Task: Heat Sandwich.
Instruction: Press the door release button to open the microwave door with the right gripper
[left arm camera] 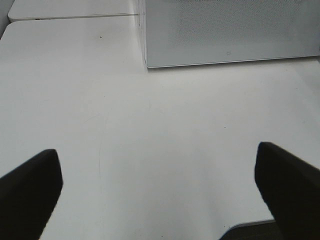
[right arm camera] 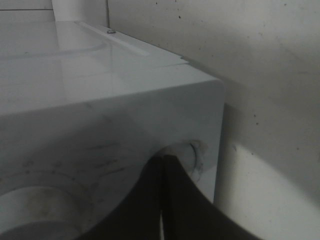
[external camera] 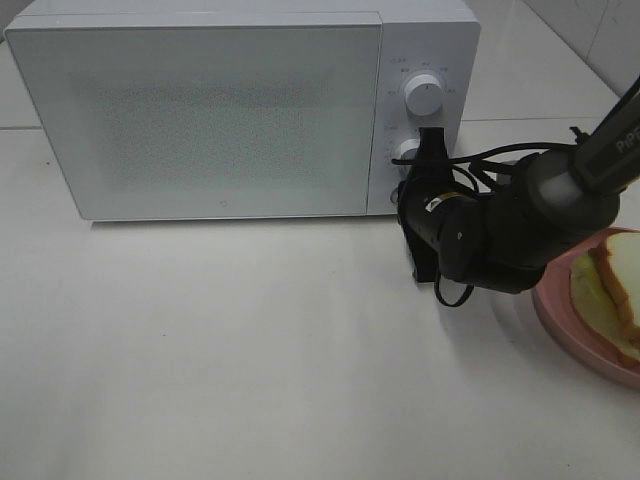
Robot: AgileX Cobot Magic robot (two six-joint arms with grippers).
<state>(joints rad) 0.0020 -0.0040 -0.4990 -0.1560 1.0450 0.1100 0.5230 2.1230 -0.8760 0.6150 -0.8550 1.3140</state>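
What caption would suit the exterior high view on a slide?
Shut right end effector beside the lower dial of the closed white microwave; the sandwich lies on a pink plate.

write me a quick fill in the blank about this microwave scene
1. The door of the microwave is ____.
2. The sandwich lies on a ____ plate.
3. The right hand, by the lower knob, is ____.
4. The left hand, over the table, is ____.
Missing words: closed; pink; shut; open.
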